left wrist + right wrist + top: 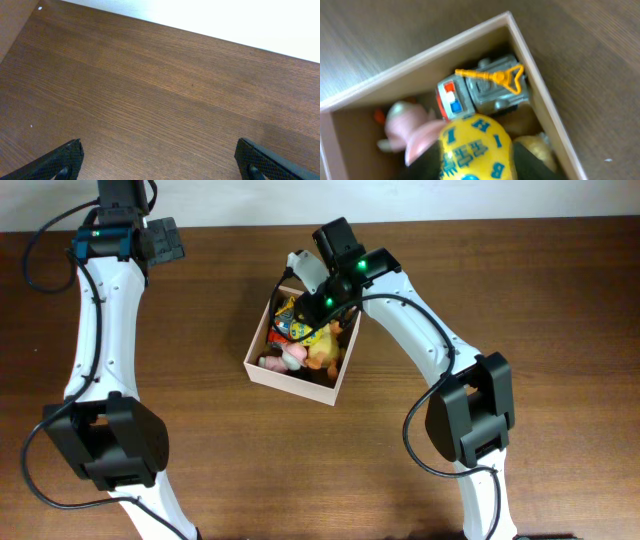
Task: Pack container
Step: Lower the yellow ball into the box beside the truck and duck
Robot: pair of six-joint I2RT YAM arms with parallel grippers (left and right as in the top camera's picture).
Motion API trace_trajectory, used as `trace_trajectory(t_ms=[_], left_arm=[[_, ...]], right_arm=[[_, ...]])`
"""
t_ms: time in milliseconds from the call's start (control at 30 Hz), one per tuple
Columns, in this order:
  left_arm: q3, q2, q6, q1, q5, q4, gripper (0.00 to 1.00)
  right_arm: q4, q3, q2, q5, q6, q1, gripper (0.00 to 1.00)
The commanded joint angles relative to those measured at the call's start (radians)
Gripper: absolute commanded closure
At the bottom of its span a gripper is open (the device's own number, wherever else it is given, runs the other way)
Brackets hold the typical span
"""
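Note:
The container (287, 378) is a square shallow box with pale walls in the middle of the table, with several toys in it. My right gripper (476, 167) hangs over its far side and is closing on a yellow ball with blue letters (475, 147). Below the ball lie a grey toy vehicle with a yellow rake (490, 87), a pink plush toy (407, 127) and a tan toy (535, 150). The container's wall (540, 100) shows in the right wrist view. My left gripper (159, 162) is open and empty over bare wood at the far left (160, 240).
The table is dark brown wood (520, 290). A white wall edge (225, 20) runs along the table's far side. The right arm's links (440, 340) reach over the table to the right of the container.

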Motion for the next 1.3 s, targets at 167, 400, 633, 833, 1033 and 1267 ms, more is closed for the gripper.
trace_trajectory(t_ms=[167, 400, 633, 833, 1033, 1267], left_arm=[[0.003, -0.002, -0.013, 0.000, -0.011, -0.001, 0.01], [0.003, -0.002, -0.013, 0.000, -0.011, -0.001, 0.01], [0.003, -0.002, -0.013, 0.000, -0.011, -0.001, 0.01], [0.003, -0.002, -0.013, 0.000, -0.011, -0.001, 0.01], [0.003, -0.002, -0.013, 0.000, -0.011, -0.001, 0.01], [0.003, -0.002, -0.013, 0.000, -0.011, -0.001, 0.01]], right_arm=[[-0.073, 0.159, -0.016, -0.013, -0.002, 0.008, 0.93], [-0.163, 0.162, -0.015, -0.013, -0.002, 0.009, 0.96], [-0.237, 0.160, -0.015, -0.013, -0.002, 0.009, 0.96], [-0.240, 0.159, -0.015, -0.014, -0.002, 0.010, 0.96], [-0.240, 0.158, 0.001, -0.047, -0.002, 0.010, 0.96], [-0.245, 0.157, 0.050, -0.074, -0.002, 0.013, 0.96]])
